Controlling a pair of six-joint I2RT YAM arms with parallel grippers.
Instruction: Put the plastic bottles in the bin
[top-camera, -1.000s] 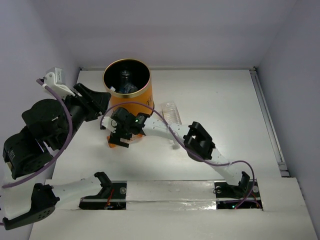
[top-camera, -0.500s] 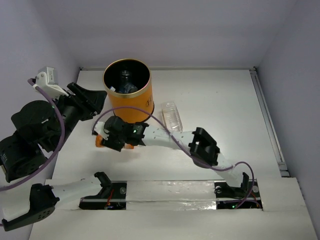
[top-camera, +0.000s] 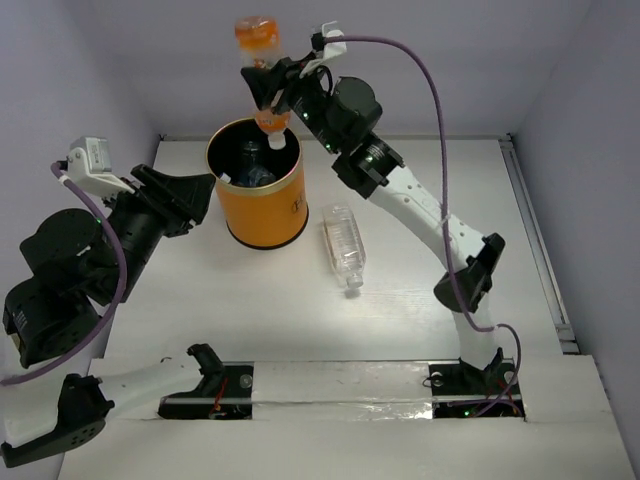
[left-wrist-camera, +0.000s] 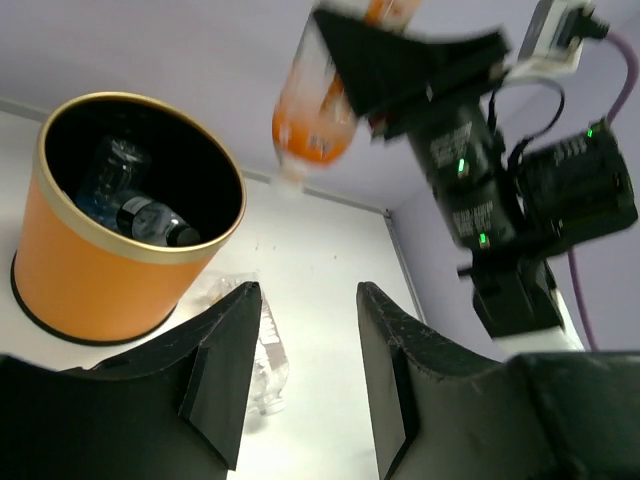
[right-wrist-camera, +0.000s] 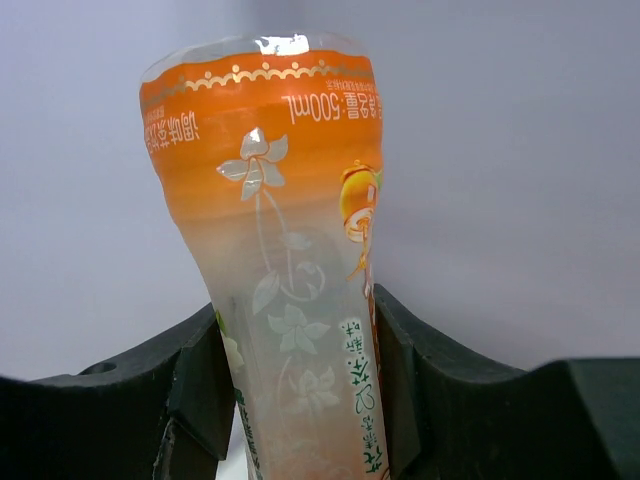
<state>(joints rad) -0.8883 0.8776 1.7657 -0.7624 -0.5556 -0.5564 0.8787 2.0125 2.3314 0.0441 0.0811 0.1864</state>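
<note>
My right gripper (top-camera: 270, 85) is shut on the orange bottle (top-camera: 258, 35) and holds it high, neck down, over the far rim of the orange-yellow bin (top-camera: 265, 220). In the right wrist view the bottle (right-wrist-camera: 275, 200) is clamped between both fingers of the gripper (right-wrist-camera: 297, 320). The left wrist view shows the bottle (left-wrist-camera: 318, 110) above the bin (left-wrist-camera: 90, 280), which holds clear bottles (left-wrist-camera: 150, 212), one black-capped. A larger ribbed clear bottle (top-camera: 345, 245) lies on the table right of the bin; it also shows in the left wrist view (left-wrist-camera: 268, 350). My left gripper (top-camera: 200, 190) is open and empty, left of the bin (left-wrist-camera: 308, 295).
The white table ends at a back wall just behind the bin and a side wall on the left. A raised rail (top-camera: 535, 240) runs along the table's right edge. The right arm (top-camera: 440, 220) stretches diagonally over the table's right half.
My right gripper has lifted the orange bottle from the table in front of the bin, up and back to above the bin's far rim. The left arm barely moved.
</note>
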